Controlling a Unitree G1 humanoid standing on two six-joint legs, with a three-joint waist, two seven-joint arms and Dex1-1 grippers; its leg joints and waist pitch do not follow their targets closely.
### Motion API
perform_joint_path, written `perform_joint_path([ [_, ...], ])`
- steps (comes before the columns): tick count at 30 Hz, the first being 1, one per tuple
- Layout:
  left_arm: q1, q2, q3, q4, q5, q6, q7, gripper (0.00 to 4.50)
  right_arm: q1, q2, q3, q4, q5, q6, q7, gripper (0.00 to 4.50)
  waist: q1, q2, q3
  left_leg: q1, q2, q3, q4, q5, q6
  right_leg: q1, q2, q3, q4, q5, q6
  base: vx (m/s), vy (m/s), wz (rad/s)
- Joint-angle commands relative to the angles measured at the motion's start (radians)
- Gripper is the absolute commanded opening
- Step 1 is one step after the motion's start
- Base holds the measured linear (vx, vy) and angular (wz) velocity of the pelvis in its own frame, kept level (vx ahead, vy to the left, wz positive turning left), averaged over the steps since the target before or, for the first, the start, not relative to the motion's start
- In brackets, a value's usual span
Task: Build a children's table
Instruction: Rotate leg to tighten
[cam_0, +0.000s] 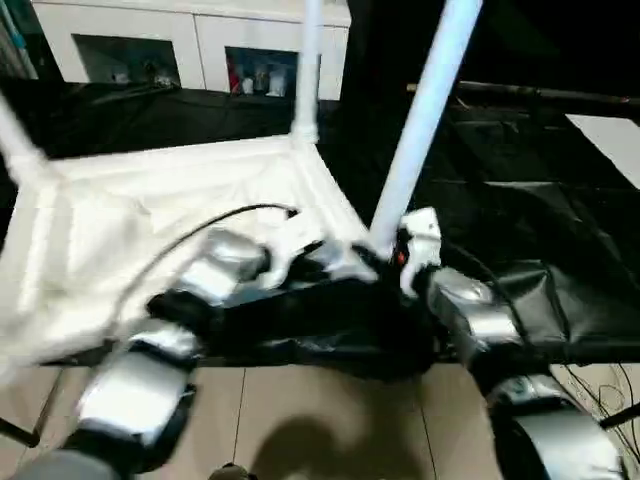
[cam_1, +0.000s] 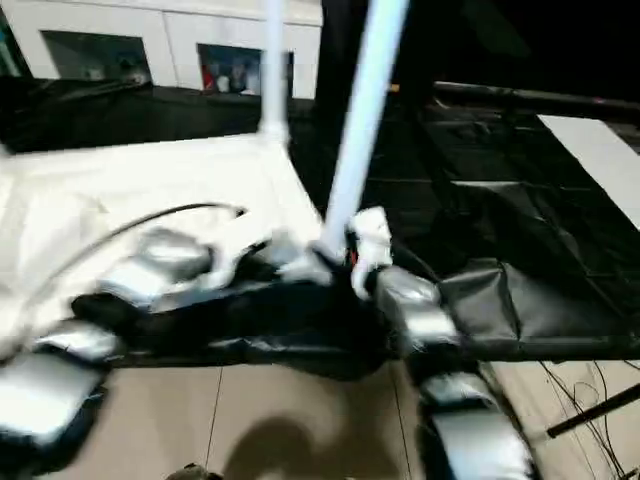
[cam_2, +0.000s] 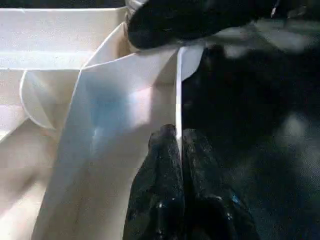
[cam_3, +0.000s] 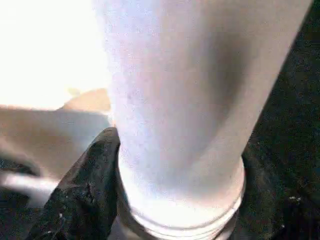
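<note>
While upturned, tabletop (cam_0: 180, 215), near leg (cam_0: 425, 115) leaning right

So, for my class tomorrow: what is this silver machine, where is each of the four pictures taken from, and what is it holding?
It is a humanoid robot with two silver arms, each ending in a gripper of two black fingers. Two pictures come from cameras in its head, looking down over its forearms; the other two come from a camera on each wrist. On the black-sheeted worktable lies a white plastic tabletop, underside up, with legs rising from its corners. The left gripper is shut on the tabletop's thin side wall. The right gripper is closed around the base of the nearest white leg, which leans at its corner socket.
</note>
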Motion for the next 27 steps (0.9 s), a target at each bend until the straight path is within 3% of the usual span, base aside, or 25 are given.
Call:
perform_joint_path([
  [1,-0.008,-0.02,0.045,0.049,-0.017,0.029,0.136,0.0,-0.006,0.015,-0.036,0.069,0.011,0.019,-0.131,2.72,-0.007,0.012,-0.069,0.021,0.042,-0.013,-0.068,-0.176,-0.017,0.041,-0.086,0.067,-0.081,-0.104,-0.228,0.0,0.0,0.0],
  [2,-0.013,-0.029,0.048,0.058,-0.017,0.029,0.158,0.0,-0.014,0.021,-0.036,0.08,0.006,0.014,-0.156,2.72,-0.005,0.01,-0.069,0.019,0.04,-0.013,-0.068,-0.172,-0.009,0.044,-0.085,0.066,-0.082,-0.097,-0.226,0.0,0.0,0.0],
  [3,-0.026,-0.057,0.059,0.087,-0.017,0.026,0.23,0.0,-0.045,0.045,-0.036,0.121,-0.008,0.003,-0.229,2.72,-0.004,0.015,-0.07,0.018,0.04,-0.013,-0.067,-0.166,-0.005,0.044,-0.084,0.066,-0.079,-0.078,-0.224,0.0,0.0,0.0],
  [5,-0.033,-0.069,0.051,0.103,-0.002,0.01,0.26,0.0,-0.07,0.064,-0.018,0.144,-0.031,-0.014,-0.239,2.72,-0.003,0.009,-0.069,0.017,0.038,-0.012,-0.068,-0.166,0.005,0.045,-0.083,0.065,-0.081,-0.074,-0.22,0.0,0.0,0.0],
  [10,-0.036,-0.064,0.033,0.1,0.024,-0.011,0.252,0.0,-0.081,0.085,-0.029,0.141,-0.027,-0.049,-0.176,2.72,0.002,0.009,-0.069,0.016,0.042,-0.013,-0.069,-0.167,0.029,0.046,-0.086,0.065,-0.082,-0.083,-0.208,0.0,0.0,0.0],
  [12,-0.033,-0.052,0.024,0.088,0.028,-0.013,0.218,0.0,-0.08,0.088,-0.028,0.127,-0.019,-0.076,-0.119,3.28,0.004,0.004,-0.069,0.015,0.042,-0.012,-0.068,-0.163,0.037,0.047,-0.088,0.065,-0.081,-0.081,-0.212,0.0,0.0,0.0],
  [13,-0.027,-0.037,0.014,0.076,0.03,-0.019,0.179,0.0,-0.078,0.08,-0.019,0.108,-0.018,-0.093,-0.074,3.42,0.002,-0.005,-0.068,0.013,0.041,-0.011,-0.068,-0.157,0.043,0.047,-0.087,0.065,-0.082,-0.082,-0.212,0.0,0.0,0.0],
  [15,-0.021,-0.025,0.007,0.066,0.031,-0.027,0.149,0.0,-0.074,0.07,-0.011,0.091,-0.017,-0.098,-0.042,3.5,-0.001,-0.001,-0.067,0.004,0.04,-0.014,-0.068,-0.16,0.053,0.052,-0.09,0.064,-0.081,-0.099,-0.202,0.0,0.0,0.0],
  [16,-0.006,-0.001,-0.005,0.038,0.029,-0.049,0.08,0.0,-0.063,0.039,0.011,0.054,-0.024,-0.09,0.031,3.63,-0.004,-0.008,-0.066,-0.001,0.039,-0.016,-0.07,-0.151,0.056,0.058,-0.088,0.06,-0.081,-0.104,-0.196,0.0,0.0,0.0],
  [17,-0.002,0.006,-0.007,0.031,0.029,-0.053,0.061,0.0,-0.059,0.028,0.018,0.043,-0.027,-0.086,0.056,3.76,-0.006,-0.005,-0.067,-0.002,0.04,-0.018,-0.07,-0.136,0.058,0.058,-0.087,0.059,-0.08,-0.102,-0.189,0.0,0.0,0.0],
  [18,0.006,0.021,-0.016,0.015,0.033,-0.072,0.028,0.0,-0.05,0.005,0.032,0.024,-0.031,-0.071,0.104,3.84,-0.009,-0.003,-0.069,0.008,0.042,-0.015,-0.066,-0.133,0.065,0.051,-0.088,0.062,-0.079,-0.075,-0.204,0.0,0.0,0.0],
  [20,0.018,0.036,-0.031,-0.007,0.04,-0.103,-0.01,0.0,-0.039,-0.017,0.045,0.005,-0.033,-0.048,0.157,3.84,-0.01,-0.003,-0.07,0.007,0.042,-0.015,-0.064,-0.113,0.08,0.053,-0.086,0.062,-0.074,-0.027,-0.227,0.0,0.0,0.0],
  [21,0.056,0.078,-0.059,-0.078,0.037,-0.132,-0.125,0.0,0.016,-0.101,0.1,-0.079,-0.049,-0.029,0.317,3.84,-0.008,-0.001,-0.069,0.007,0.044,-0.014,-0.063,-0.108,0.093,0.053,-0.087,0.062,-0.072,-0.002,-0.236,0.0,0.0,0.0],
  [22,0.068,0.091,-0.068,-0.099,0.034,-0.142,-0.161,0.0,0.032,-0.126,0.116,-0.104,-0.055,-0.028,0.366,3.84,-0.006,-0.004,-0.071,0.005,0.045,-0.014,-0.06,-0.094,0.109,0.057,-0.085,0.061,-0.067,0.032,-0.238,0.0,0.0,0.0],
  [24,0.085,0.112,-0.08,-0.134,0.025,-0.136,-0.221,0.0,0.062,-0.169,0.135,-0.153,-0.048,-0.024,0.452,3.84,-0.002,-0.002,-0.072,0.012,0.045,-0.009,-0.058,-0.086,0.118,0.051,-0.083,0.062,-0.064,0.066,-0.251,0.0,0.0,0.0],
  [27,0.135,0.179,-0.125,-0.233,-0.005,-0.176,-0.388,0.0,0.118,-0.247,0.157,-0.264,-0.009,-0.008,0.639,3.84,0.008,0.001,-0.066,0.014,0.051,-0.008,-0.063,-0.134,0.1,0.046,-0.085,0.062,-0.071,-0.009,-0.249,0.0,0.0,0.0],
])
